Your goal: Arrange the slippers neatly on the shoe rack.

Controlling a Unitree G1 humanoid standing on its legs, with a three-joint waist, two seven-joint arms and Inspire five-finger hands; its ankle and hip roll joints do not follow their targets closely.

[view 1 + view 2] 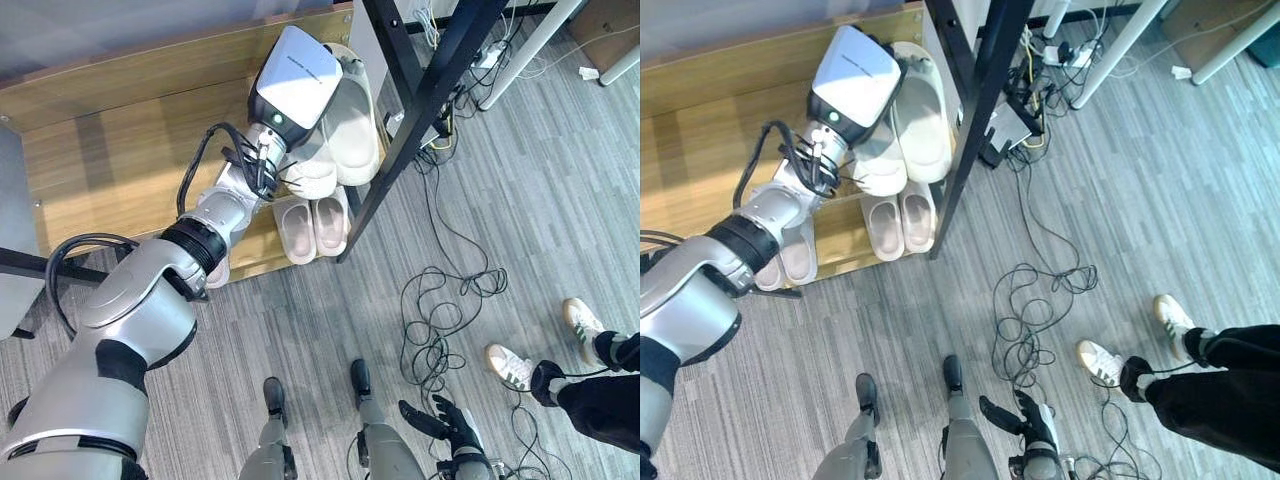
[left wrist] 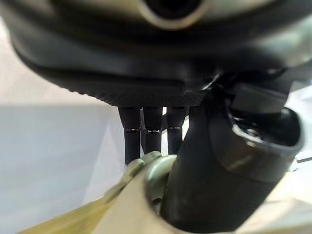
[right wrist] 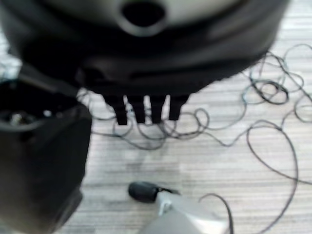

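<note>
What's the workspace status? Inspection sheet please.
Surface: wooden shoe rack, grey plank floor in front.
Job's things: beige slippers on the upper shelf; a pair on the lower shelf; another pair lower down, half hidden by the arm.
Clutter: tangled cables on the floor, a power strip and wires by the frame.
Hands: left hand at the upper slippers, fingers and thumb around a pale slipper edge; right hand hanging low, fingers relaxed.
Cables: loose black cable coiled on the floor.
Surroundings: black frame post; a person's shoes nearby.
</note>
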